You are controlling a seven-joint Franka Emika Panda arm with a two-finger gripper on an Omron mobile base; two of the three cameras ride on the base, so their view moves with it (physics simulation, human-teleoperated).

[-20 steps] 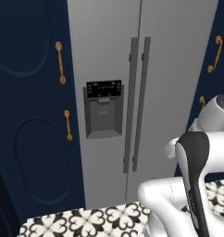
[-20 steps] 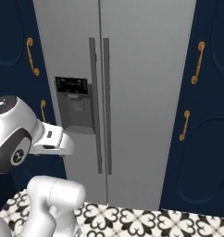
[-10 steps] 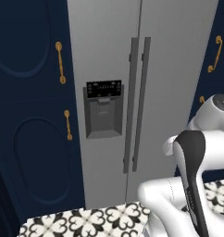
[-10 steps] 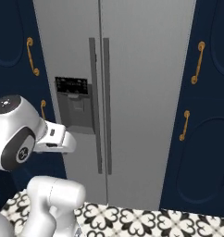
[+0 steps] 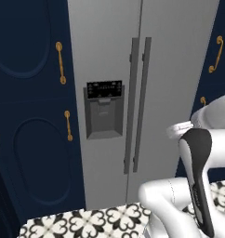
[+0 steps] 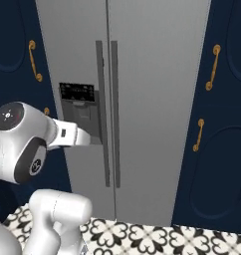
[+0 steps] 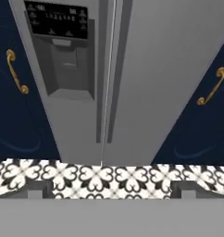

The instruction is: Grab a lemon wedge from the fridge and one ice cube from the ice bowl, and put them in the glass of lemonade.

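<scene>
The fridge (image 5: 170, 69) stands straight ahead, tall and grey, both doors shut, with its two long dark handles (image 5: 137, 104) running side by side down the middle seam. In the left door sits the dispenser (image 5: 104, 110), a black control panel over a grey recess. Navy cabinets (image 5: 30, 116) flank the fridge on both sides, each with small gold handles (image 5: 61, 62) mounted close to the fridge's edges. The floor (image 5: 86, 223) in front is black-and-white patterned tile, running right up to the foot of the doors. The robot's white arm (image 6: 23, 142) is folded up in front of the fridge, well short of the doors. In the hand view the gripper (image 7: 111, 190) points at the lower half of the fridge, looking along the seam between the doors, and its two dark fingertips (image 7: 33, 189) stand far apart at the bottom, spread to their widest with nothing between them. Neither tip touches the fridge or a handle. The fridge is closed, so whatever is inside cannot be seen.
</scene>
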